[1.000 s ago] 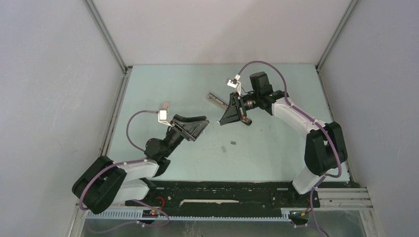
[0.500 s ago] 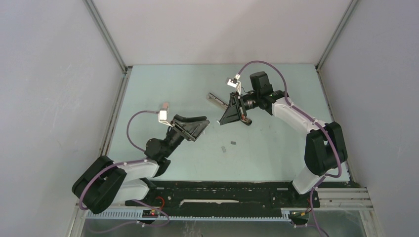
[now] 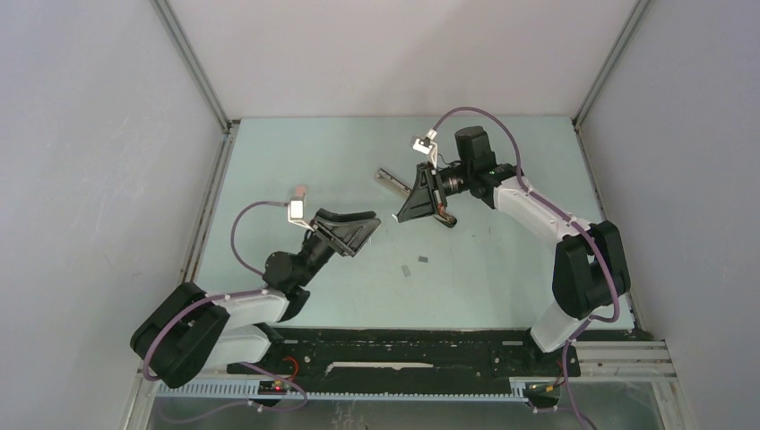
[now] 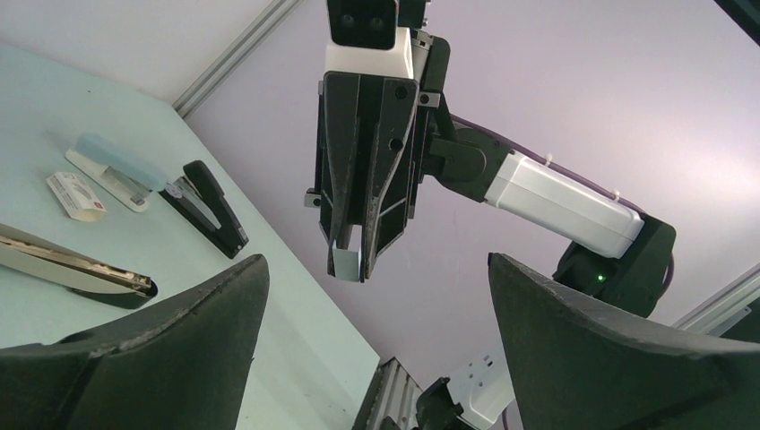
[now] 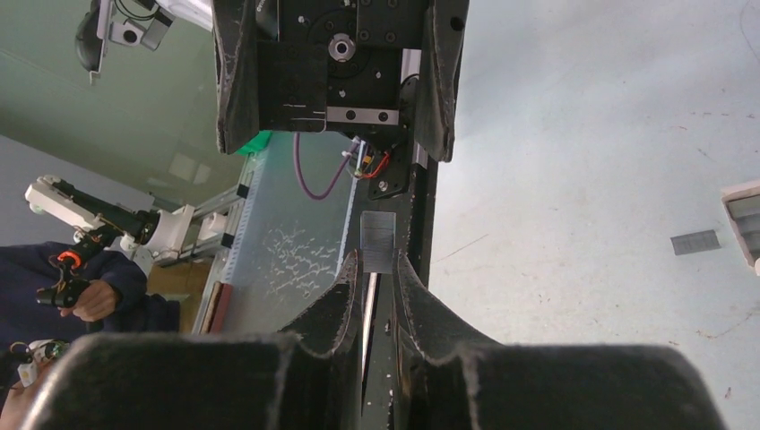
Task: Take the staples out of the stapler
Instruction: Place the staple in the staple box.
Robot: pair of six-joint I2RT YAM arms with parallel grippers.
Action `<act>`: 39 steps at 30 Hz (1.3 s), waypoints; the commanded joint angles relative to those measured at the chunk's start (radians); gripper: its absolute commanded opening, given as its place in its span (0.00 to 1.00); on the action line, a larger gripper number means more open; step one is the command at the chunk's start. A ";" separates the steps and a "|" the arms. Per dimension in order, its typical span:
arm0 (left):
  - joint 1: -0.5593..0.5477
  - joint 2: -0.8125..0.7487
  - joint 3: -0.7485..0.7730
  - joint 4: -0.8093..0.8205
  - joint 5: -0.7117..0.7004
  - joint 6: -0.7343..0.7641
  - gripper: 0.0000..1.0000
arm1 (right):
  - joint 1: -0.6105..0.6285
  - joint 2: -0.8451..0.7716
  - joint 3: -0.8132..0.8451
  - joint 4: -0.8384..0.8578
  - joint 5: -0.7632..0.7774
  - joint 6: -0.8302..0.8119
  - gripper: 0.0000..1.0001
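Observation:
My right gripper (image 5: 376, 262) is shut on a short silvery strip of staples (image 5: 377, 240), held in the air above the table. The left wrist view shows the same strip (image 4: 345, 262) poking out below the right gripper's fingertips. My left gripper (image 4: 376, 265) is wide open and empty, its jaws facing the right gripper (image 3: 401, 221) a short way off. From above, the left gripper (image 3: 366, 233) hangs left of centre. An opened stapler (image 3: 392, 180) lies flat behind both grippers, seen also as the opened stapler (image 4: 76, 265). Two loose staple strips (image 3: 421, 260) lie on the table.
A black stapler (image 4: 215, 208), a light blue stapler (image 4: 115, 163) and a small white box (image 4: 75, 194) lie beyond the opened one. A small pink stapler (image 3: 300, 191) sits at the left. One loose strip (image 5: 695, 242) lies near a white object (image 5: 744, 213).
The right wrist has shifted slightly up and left with the strip still in its grip. The left arm has not moved.

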 commanded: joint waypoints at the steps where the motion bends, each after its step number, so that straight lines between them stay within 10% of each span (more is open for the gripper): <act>1: -0.016 0.003 0.047 0.047 -0.009 -0.011 0.97 | -0.003 -0.026 -0.002 0.095 -0.031 0.085 0.18; 39: -0.031 0.156 0.175 0.049 0.036 -0.057 0.47 | 0.021 0.008 -0.002 0.143 -0.008 0.140 0.18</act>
